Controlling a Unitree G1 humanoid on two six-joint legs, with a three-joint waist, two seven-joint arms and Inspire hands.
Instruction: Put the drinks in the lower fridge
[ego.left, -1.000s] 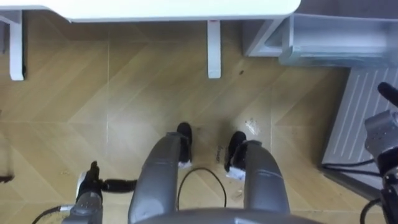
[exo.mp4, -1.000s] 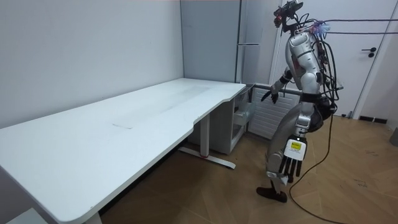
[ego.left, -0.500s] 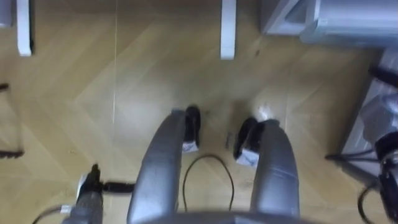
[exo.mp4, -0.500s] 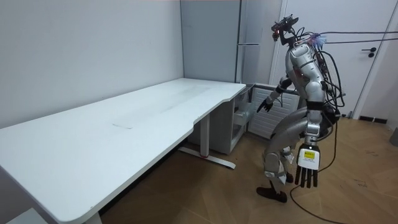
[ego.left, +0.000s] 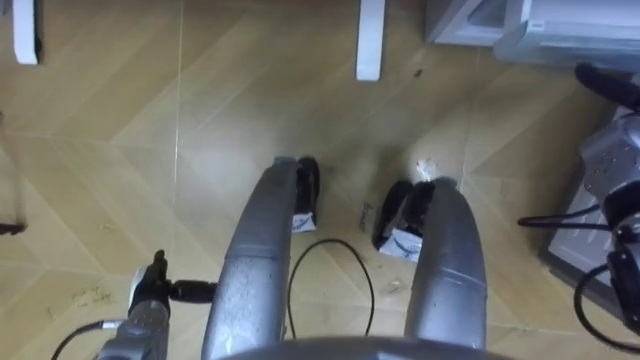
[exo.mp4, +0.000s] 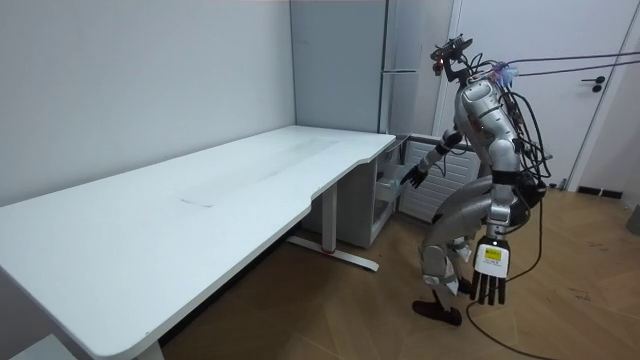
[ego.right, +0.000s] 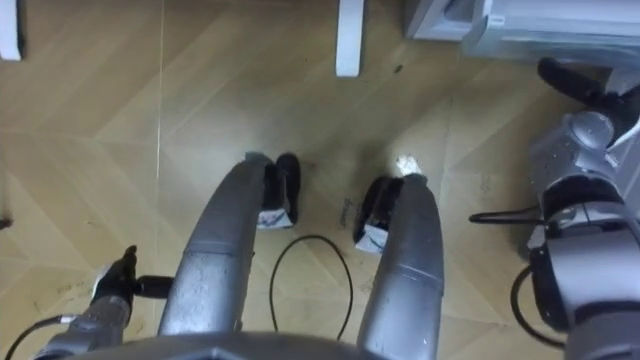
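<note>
I see no drinks; both hands hold nothing. In the room view I stand bent forward at the end of the white desk, facing the tall grey fridge (exo.mp4: 405, 60). Its lower door (exo.mp4: 440, 192) hangs open, and the lower compartment (ego.left: 560, 30) is at the top right of the eye views. My right hand (ego.right: 568, 80) reaches out toward that compartment with straight fingers, a little short of its edge. Beside my left leg, my left hand (exo.mp4: 490, 278) hangs down near the floor, fingers straight and relaxed.
The white desk (exo.mp4: 200, 190) stretches to the room view's left, and one of its legs (ego.left: 370, 40) stands on the wooden floor just ahead of my feet. The ribbed inside of the open fridge door (ego.left: 575, 235) lies close on my right.
I have bent further forward, and the eye views have tipped down. My right hand has come forward toward the open lower fridge. The left arm swung out and now hangs lower.
</note>
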